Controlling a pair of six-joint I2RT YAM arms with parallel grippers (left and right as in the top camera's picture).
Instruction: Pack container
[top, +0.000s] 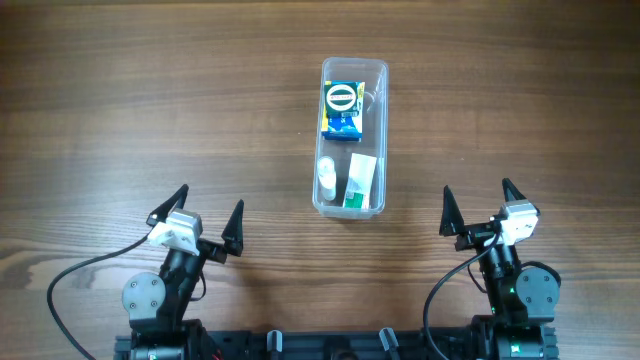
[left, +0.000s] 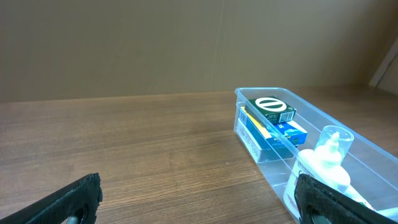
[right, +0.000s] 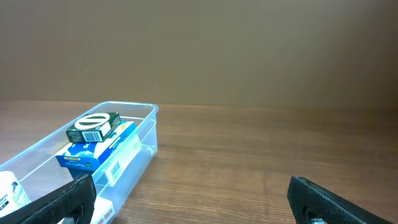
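Overhead: container loaded, arms parked

A clear container (top: 373, 125) is recorded at table centre, holding stacked boxes (top: 341, 110), a white bottle (top: 327, 175) and a green packet (top: 360, 180). Left fingers (top: 236, 232) and right fingers (top: 450, 215) are spread, empty, well apart from it. Packing is judged near complete; a further item or lid must be located next.

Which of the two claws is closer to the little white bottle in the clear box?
Left. The left gripper sits to the left of the white bottle, which stands on the container's left side; the right gripper is farther, past the opposite wall.
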